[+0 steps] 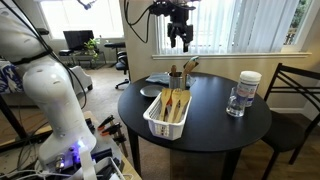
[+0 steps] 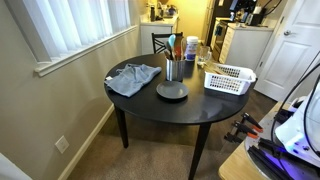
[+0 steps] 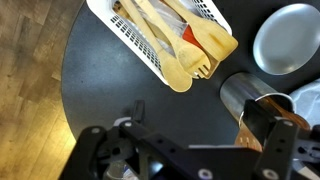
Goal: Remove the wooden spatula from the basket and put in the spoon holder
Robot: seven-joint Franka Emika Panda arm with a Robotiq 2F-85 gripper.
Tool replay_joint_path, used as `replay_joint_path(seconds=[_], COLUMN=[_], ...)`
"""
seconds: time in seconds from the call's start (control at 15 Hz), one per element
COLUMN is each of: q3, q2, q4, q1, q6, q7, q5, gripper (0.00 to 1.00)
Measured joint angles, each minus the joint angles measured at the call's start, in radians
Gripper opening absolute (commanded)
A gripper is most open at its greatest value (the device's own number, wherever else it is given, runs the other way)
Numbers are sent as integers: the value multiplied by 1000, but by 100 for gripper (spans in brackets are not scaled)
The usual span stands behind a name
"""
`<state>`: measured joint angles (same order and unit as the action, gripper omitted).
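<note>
The white basket (image 1: pixel 153 117) stands on the black round table and holds several wooden utensils. It also shows in an exterior view (image 2: pixel 230 78) and at the top of the wrist view (image 3: pixel 125 32). The pale wooden spatula (image 3: pixel 160 45) lies lengthwise in it among orange-brown utensils, and it shows in an exterior view (image 1: pixel 171 103) too. The spoon holder (image 1: pixel 175 80) stands just beyond the basket with utensils in it, seen also in the wrist view (image 3: pixel 243 95) and in an exterior view (image 2: pixel 174 70). My gripper (image 1: pixel 180 40) hangs high above the holder, open and empty (image 3: pixel 185 140).
A grey plate (image 2: pixel 171 92) lies beside the holder, also in the wrist view (image 3: pixel 290 35). A blue-grey cloth (image 2: pixel 133 78) lies on the table. A canister with a white lid (image 1: pixel 248 90) stands at the table's edge. A chair (image 1: pixel 295 95) is nearby.
</note>
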<state>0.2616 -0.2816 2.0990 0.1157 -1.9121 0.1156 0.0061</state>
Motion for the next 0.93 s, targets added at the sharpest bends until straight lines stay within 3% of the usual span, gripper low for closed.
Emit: replay_joint_path(seconds=[0.67,0.93], q3=[-3,-17], q2=[10,94], q4=[-1,-48], q1=[3,2], q6=[-7,-77], q7=[-2,-12], q5=[0,0], gripper=[100,100])
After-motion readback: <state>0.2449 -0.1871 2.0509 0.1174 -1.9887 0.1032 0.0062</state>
